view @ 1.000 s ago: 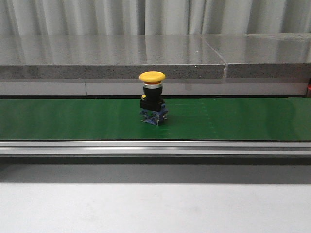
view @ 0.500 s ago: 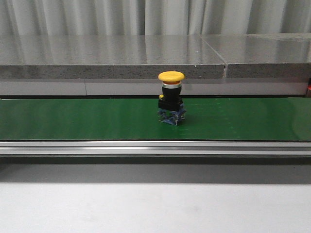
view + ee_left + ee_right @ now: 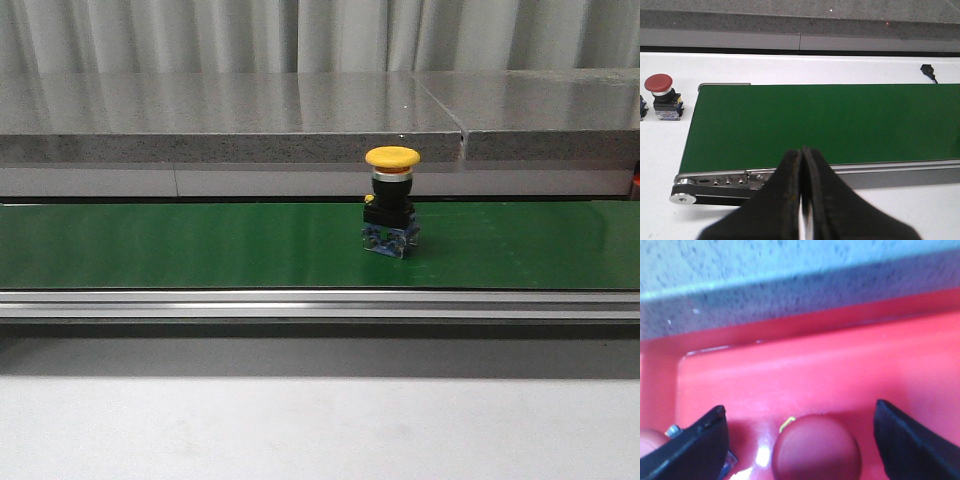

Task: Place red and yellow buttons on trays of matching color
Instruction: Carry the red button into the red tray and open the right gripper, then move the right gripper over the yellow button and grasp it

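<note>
Right gripper (image 3: 800, 440) is open, jaws spread wide over the red tray (image 3: 840, 370). A red button (image 3: 816, 447) sits in the tray directly between the fingers, not touched by either. Part of another object is at the frame edge just beside one finger, too cropped to identify.

Left gripper (image 3: 802, 190) is closed on nothing, fingers pressed together, just short of the near rail of the green conveyor belt (image 3: 815, 122). A second red button (image 3: 662, 95) stands upright on the white table (image 3: 790, 65), off the belt's end, well apart from this gripper.

Yellow button (image 3: 391, 200) stands upright on the belt, right of centre in the front view, no gripper near it.
</note>
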{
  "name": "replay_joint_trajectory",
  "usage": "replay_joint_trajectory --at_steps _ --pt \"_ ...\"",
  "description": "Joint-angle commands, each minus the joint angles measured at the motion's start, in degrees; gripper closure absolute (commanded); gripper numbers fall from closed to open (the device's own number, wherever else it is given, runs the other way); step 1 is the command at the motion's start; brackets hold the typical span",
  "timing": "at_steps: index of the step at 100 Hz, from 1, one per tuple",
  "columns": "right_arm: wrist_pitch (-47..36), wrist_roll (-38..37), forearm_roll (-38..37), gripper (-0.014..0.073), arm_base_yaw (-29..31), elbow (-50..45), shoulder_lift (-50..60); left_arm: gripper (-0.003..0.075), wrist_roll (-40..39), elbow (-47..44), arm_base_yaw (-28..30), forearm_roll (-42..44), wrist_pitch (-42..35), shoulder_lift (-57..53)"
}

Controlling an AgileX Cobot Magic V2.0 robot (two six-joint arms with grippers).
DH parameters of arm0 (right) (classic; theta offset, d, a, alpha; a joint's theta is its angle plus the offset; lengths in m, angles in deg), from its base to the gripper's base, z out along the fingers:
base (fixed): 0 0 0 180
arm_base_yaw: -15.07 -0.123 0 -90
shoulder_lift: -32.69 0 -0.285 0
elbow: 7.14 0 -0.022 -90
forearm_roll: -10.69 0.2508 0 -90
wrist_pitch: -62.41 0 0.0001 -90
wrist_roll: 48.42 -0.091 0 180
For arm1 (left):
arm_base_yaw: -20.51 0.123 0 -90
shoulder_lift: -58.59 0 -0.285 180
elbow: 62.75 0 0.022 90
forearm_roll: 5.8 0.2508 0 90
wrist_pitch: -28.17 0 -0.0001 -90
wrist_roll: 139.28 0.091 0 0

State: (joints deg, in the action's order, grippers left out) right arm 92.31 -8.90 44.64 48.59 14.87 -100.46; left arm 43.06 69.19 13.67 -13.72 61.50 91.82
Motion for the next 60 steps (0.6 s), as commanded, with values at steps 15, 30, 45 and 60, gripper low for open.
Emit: replay_joint_trajectory --at_steps 15,30,45,60 --pt "0.9 0.0 1.6 -0.001 0.5 4.6 5.7 0.0739 -0.2 1.6 -0.3 -0.7 -4.2 0.3" --pt "4.3 0.0 1.6 -0.001 0.5 4.9 9.4 0.0739 -0.2 1.6 -0.3 -0.7 -4.2 0.3" --pt "8.5 0.0 1.6 -0.0008 0.5 4.9 13.9 0.0739 -0.2 1.6 -0.3 -0.7 -4.2 0.3" --pt "14.4 0.0 1.8 -0.0008 0.1 3.6 19.3 0.0739 -0.2 1.6 -0.3 -0.7 -4.2 0.3"
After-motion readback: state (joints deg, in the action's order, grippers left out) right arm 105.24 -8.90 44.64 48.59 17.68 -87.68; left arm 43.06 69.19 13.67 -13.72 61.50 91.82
